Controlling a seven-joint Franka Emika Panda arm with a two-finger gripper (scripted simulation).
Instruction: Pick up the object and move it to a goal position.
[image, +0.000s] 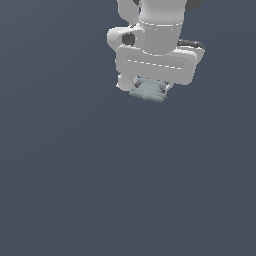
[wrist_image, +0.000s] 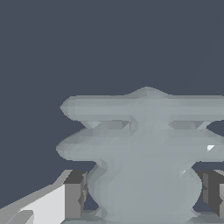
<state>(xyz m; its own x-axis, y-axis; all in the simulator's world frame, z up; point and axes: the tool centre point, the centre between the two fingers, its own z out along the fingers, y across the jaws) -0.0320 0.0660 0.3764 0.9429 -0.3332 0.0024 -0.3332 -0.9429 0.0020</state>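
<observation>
Object (image: 148, 90) crosswise between jaws

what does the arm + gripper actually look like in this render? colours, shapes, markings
White, smooth and rounded arm with faint dashed seam lines and dark joint recesses. The gripper has a wide, white, rounded-box body. In the wrist view, the fingers are white with dark grey blocky pads. No cables or logos are visible.

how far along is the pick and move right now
Done: the gripper has reached the object. In hand: the wrist view shows the object between the fingers. Left: carrying it to the goal, which no view marks.
</observation>
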